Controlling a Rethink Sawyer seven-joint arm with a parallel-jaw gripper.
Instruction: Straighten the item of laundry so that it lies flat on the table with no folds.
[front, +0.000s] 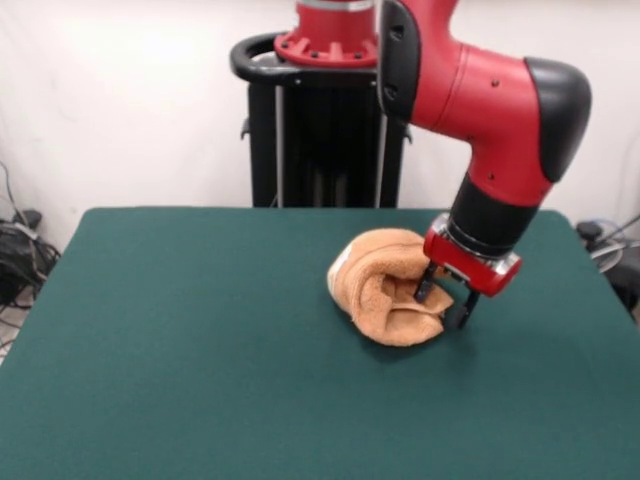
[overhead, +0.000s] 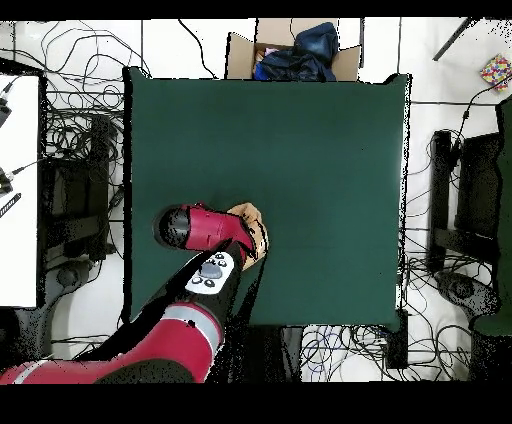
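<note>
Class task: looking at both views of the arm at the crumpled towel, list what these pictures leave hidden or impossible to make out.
- Front view: whether the gripper pinches the towel; the near finger reaches the cloth's edge.
- Front view: the towel's underside and inner folds, hidden by its own bunching.
- Overhead view: most of the towel, covered by the arm; the gripper is hidden altogether.
- Both views: any care label, too small to tell.

Bench (front: 200, 380): large rectangular top, dark green, felt-like surface. One thing lies directly on it: a small orange-tan towel (front: 385, 290), bunched into a rolled, folded lump, not flat. In the front view the towel sits right of centre, toward the far edge. In the overhead view only a small part of it shows, just below the bench's centre.
</note>
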